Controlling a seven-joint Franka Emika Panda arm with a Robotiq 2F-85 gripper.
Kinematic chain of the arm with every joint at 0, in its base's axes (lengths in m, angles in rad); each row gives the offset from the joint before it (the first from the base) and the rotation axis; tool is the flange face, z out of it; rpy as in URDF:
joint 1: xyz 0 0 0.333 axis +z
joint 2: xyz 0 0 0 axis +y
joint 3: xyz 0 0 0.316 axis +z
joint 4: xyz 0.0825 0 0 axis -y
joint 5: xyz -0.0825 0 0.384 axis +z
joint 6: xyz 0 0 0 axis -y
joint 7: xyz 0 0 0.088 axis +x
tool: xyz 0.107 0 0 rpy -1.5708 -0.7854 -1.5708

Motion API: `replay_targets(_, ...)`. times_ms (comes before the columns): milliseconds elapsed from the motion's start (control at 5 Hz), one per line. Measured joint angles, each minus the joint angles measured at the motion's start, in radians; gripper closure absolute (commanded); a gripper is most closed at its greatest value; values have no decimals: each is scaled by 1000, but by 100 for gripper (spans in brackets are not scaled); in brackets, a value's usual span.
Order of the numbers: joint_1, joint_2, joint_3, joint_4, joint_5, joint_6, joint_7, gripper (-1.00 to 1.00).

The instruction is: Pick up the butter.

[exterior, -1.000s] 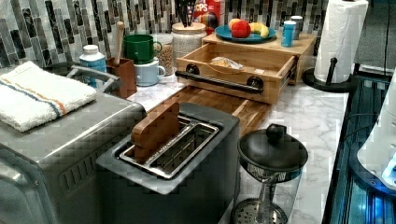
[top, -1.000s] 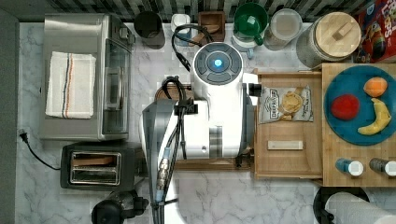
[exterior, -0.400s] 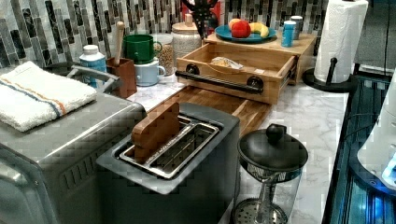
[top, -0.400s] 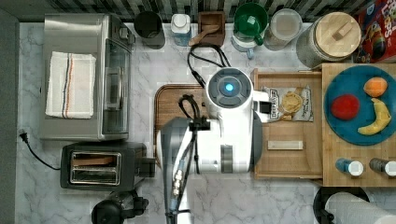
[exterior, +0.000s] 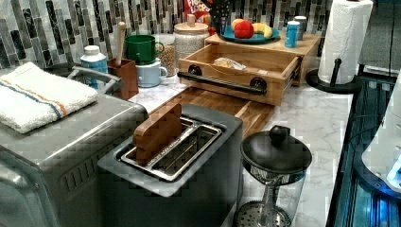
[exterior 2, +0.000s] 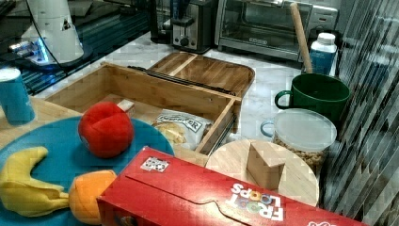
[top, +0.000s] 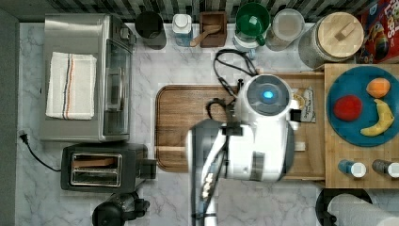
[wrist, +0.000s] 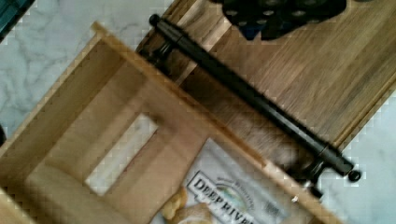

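Marble desk [top: 179,56] carries a wooden cutting board [top: 188,113] and an open wooden drawer [wrist: 60,116] with a black bar handle [wrist: 252,100]. Inside the drawer lies the butter [wrist: 121,154] — flat on the drawer floor, just beside the chip bag [wrist: 233,191] and apart from it. The gripper is nearly closed — the arm [top: 263,127] hangs over the drawer in the top view.

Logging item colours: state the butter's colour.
Pale cream-white, plain. The butter shows best in the wrist view, lying inside the wooden drawer.
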Motion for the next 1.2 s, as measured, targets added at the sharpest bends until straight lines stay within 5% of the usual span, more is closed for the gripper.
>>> replay_targets(400,-107,-1,-48,10,0,-14,-2,100)
replay_targets(600,-144,-2,-80,10,-13,-12,2,-11)
replay_targets(800,-178,0,-91,10,-9,27,2,-100)
replay_targets(1200,-207,20,-109,0,-7,135,41,-100)
